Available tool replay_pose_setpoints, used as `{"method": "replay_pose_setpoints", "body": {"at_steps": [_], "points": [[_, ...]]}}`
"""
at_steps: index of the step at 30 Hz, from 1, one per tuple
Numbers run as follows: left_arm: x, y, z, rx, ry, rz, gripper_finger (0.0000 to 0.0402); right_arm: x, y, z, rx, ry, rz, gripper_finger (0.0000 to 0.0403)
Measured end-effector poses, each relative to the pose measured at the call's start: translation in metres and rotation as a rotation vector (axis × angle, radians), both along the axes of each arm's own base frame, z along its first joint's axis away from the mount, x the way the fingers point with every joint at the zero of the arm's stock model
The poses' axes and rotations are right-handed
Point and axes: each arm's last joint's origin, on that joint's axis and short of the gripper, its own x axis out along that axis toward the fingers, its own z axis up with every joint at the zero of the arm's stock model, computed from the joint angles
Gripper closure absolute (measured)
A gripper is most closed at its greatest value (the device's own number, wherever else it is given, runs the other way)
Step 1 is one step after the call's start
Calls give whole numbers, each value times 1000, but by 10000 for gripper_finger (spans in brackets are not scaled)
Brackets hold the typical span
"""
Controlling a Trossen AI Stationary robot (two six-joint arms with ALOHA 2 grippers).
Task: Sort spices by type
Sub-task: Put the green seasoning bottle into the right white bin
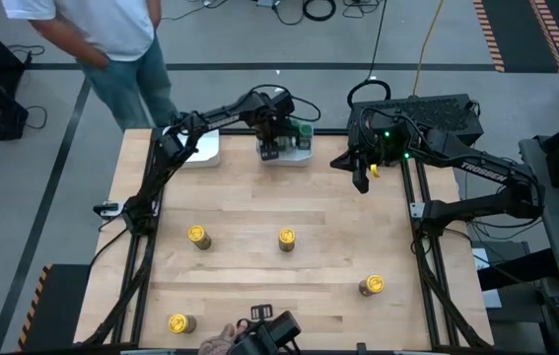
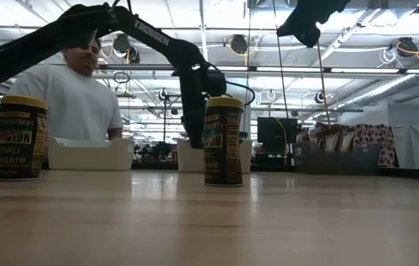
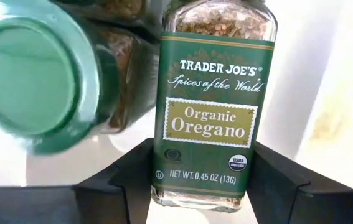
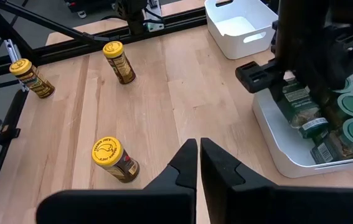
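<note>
The left gripper [image 1: 281,141] reaches down into a white tray [image 4: 276,146] at the far edge of the wooden bench [image 1: 289,202], its jaws set on either side of a green-labelled jar of organic oregano [image 3: 210,106], which lies on its side between them inside the tray. Beside it, several more green-lidded jars [image 4: 350,118] crowd the same tray, one [image 3: 36,81] tipped with its lid toward the wrist camera. A second white tray [image 1: 195,146] stands just to the left along the same edge, and nothing can be seen in it. The right gripper [image 1: 361,177] hangs above the bench near its far right corner, jaws pressed closed on nothing. Four yellow-lidded jars remain scattered well apart on the open bench: one [image 1: 197,237] left of centre, one [image 1: 286,238] near the middle, one [image 1: 372,285] toward the right, and one [image 1: 180,323] near the front edge on the left. A person in a white shirt and jeans [image 1: 111,44] stands on the floor beyond the bench's far left corner.
</note>
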Motion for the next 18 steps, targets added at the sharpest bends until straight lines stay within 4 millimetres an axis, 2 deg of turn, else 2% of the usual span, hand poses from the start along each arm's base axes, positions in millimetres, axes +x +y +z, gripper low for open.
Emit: {"method": "replay_pose_setpoints", "body": {"at_steps": [11,13,18], "points": [[-5,-6,23,-101,11,-13,195,0,0,0,-5,0,3,403],[-7,-9,31,-121,-18,-18,195,0,0,0,-5,0,3,403],[-17,-19,69,-156,-134,-4,195,0,0,0,-5,0,4,403]]}}
